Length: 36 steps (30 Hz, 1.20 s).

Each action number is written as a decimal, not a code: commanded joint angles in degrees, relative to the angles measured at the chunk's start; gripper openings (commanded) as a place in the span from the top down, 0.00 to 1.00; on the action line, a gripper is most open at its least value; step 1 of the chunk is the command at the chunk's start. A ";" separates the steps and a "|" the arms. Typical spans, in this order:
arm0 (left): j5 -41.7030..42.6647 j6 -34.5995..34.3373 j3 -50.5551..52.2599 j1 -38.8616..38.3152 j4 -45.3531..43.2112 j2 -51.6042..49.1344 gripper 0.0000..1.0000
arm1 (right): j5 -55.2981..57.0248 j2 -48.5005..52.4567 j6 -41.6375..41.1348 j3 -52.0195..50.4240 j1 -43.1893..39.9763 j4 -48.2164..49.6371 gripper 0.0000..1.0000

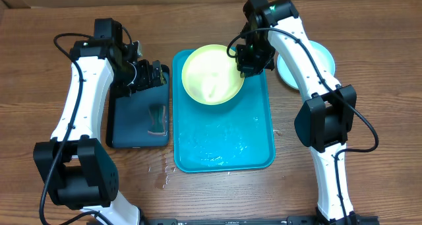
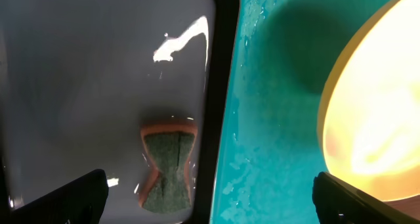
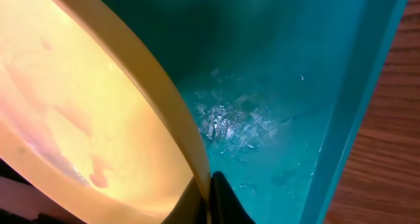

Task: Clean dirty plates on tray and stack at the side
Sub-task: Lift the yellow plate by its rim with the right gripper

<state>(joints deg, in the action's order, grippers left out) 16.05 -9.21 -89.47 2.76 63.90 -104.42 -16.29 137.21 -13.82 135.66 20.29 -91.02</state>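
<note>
A pale yellow plate [image 1: 211, 73] with a lime-green rim is held tilted above the far end of the teal tray [image 1: 224, 152]. My right gripper [image 1: 249, 61] is shut on its right rim; the right wrist view shows the fingers [image 3: 209, 199] pinching the rim, with red smears on the plate [image 3: 79, 119]. A light blue plate [image 1: 324, 59] lies on the table at the right, mostly hidden by the right arm. My left gripper [image 1: 153, 75] is open and empty above the dark tray's far end; the left wrist view shows the yellow plate [image 2: 380, 106] beside it. A third plate is not visible.
A dark navy tray [image 1: 135, 123] left of the teal tray holds a green sponge with orange edges [image 2: 168, 168], also visible in the overhead view [image 1: 157, 118]. The teal tray's floor is wet [image 3: 236, 122]. Water drops lie on the wood near its front left corner [image 1: 163, 173].
</note>
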 commanded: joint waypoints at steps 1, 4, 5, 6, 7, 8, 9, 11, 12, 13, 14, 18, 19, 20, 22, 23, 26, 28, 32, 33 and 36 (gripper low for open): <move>0.13 -0.24 -1.29 0.22 -0.11 1.68 0.00 | 0.17 -1.25 -2.56 1.46 0.26 0.26 0.96; 0.31 -0.24 -1.38 0.22 -1.44 1.68 0.00 | 0.15 -1.25 -4.39 1.44 0.92 0.74 0.96; 0.31 -0.24 -1.66 0.39 -1.70 1.84 0.00 | 0.15 -1.25 -4.74 1.44 1.16 1.03 0.96; 0.50 -0.50 -1.95 0.79 -1.49 1.99 0.00 | 0.17 -1.25 -5.46 1.46 1.57 1.36 0.96; 0.48 -0.70 -2.21 1.29 -0.81 2.23 0.00 | 0.15 -1.25 -6.05 1.44 1.92 1.62 0.96; 0.48 -0.66 -2.32 1.86 -0.46 2.56 0.00 | 0.15 -1.25 -6.34 1.44 2.34 2.03 0.96; 0.44 -0.66 -2.32 2.60 -0.15 3.13 0.00 | 0.15 -1.22 -6.43 1.44 2.80 2.54 0.96; 0.20 -0.66 -2.34 4.81 0.55 5.07 0.00 | 0.13 -1.22 -7.17 1.44 4.07 3.91 0.96; 0.20 -0.63 -2.32 6.03 0.87 6.14 0.00 | 0.13 -1.22 -7.50 1.44 4.72 4.59 0.96; 0.09 -0.66 -2.32 7.69 1.33 7.54 0.00 | 0.11 -1.22 -7.50 1.44 5.60 5.40 0.96; 0.07 -0.66 -2.32 9.62 1.86 8.98 0.00 | 0.13 -1.22 -7.63 1.44 6.51 6.16 0.96; 0.07 -0.66 -2.32 17.77 4.92 13.62 0.00 | 0.15 -1.22 -9.44 1.44 10.03 9.44 0.96; 0.07 -0.66 -2.32 19.56 5.84 14.29 0.00 | 0.17 -1.22 -9.92 1.44 10.93 10.45 0.96; 0.07 -0.66 -2.32 21.51 6.82 14.84 0.00 | 0.15 -1.22 -10.47 1.44 11.98 11.72 0.96; 0.07 -0.66 -2.32 24.61 8.41 15.28 0.00 | 0.20 -1.22 -10.71 1.44 13.86 14.14 0.96; 0.04 -0.63 -2.32 25.75 8.76 15.28 0.00 | 0.22 -1.22 -10.75 1.44 14.80 15.41 0.96; 0.07 -0.63 -2.29 28.17 8.72 14.91 0.00 | 2.36 -1.22 -11.93 1.44 17.79 19.52 0.96; 0.04 -0.63 -2.29 28.79 8.72 14.69 0.00 | 5.25 -1.22 -11.91 1.44 19.67 22.14 0.96; 0.04 -0.63 -2.27 28.76 8.70 14.69 0.00 | 13.94 -1.22 -11.89 1.44 22.97 27.30 0.96; 0.04 -0.63 -2.27 28.76 8.72 14.69 0.00 | 16.28 -1.22 -11.82 1.44 23.65 28.52 0.96; 0.04 -0.63 -2.27 28.76 8.72 14.69 0.00 | 23.74 -1.22 -11.23 1.44 25.46 32.46 0.96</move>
<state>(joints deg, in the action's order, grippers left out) 15.86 -9.23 -91.13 31.40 72.55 -89.41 -2.31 137.21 -25.04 135.66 44.82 -60.36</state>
